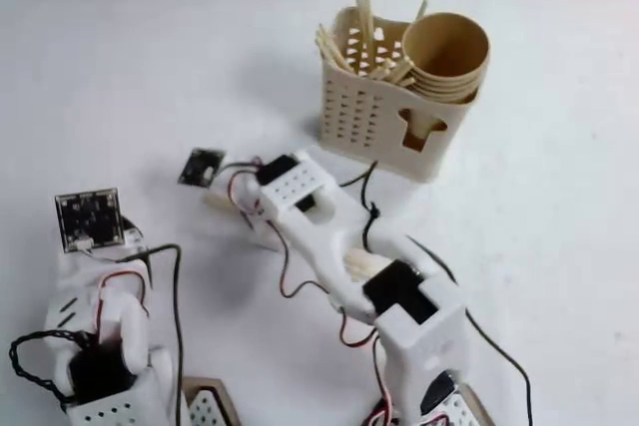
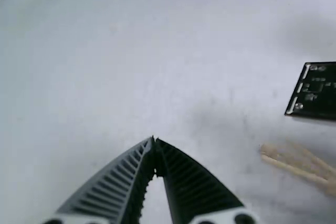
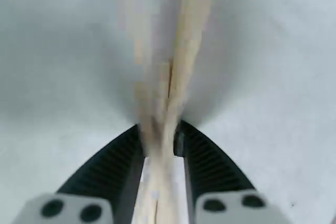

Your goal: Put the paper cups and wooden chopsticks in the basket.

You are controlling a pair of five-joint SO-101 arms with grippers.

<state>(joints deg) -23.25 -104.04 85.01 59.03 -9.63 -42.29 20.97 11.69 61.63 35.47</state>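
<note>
The pale slotted basket (image 1: 374, 122) stands at the back right. Inside it are stacked paper cups (image 1: 445, 52) and several wooden chopsticks (image 1: 361, 22). In the right wrist view my right gripper (image 3: 159, 139) is shut on a pair of wooden chopsticks (image 3: 184, 66) that run forward over the white table. From above, that gripper (image 1: 240, 209) sits low at mid-table, and the chopstick tips (image 1: 218, 202) poke out to its left. My left gripper (image 2: 155, 143) is shut with nothing in it, over bare table; the held chopsticks (image 2: 299, 163) lie off to its side.
The right arm's black camera board (image 1: 203, 167) hangs just beyond the held chopsticks and shows as a black board (image 2: 315, 90) in the left wrist view. The left arm (image 1: 100, 346) rests at the front left corner. Black and red cables (image 1: 290, 266) trail along the right arm.
</note>
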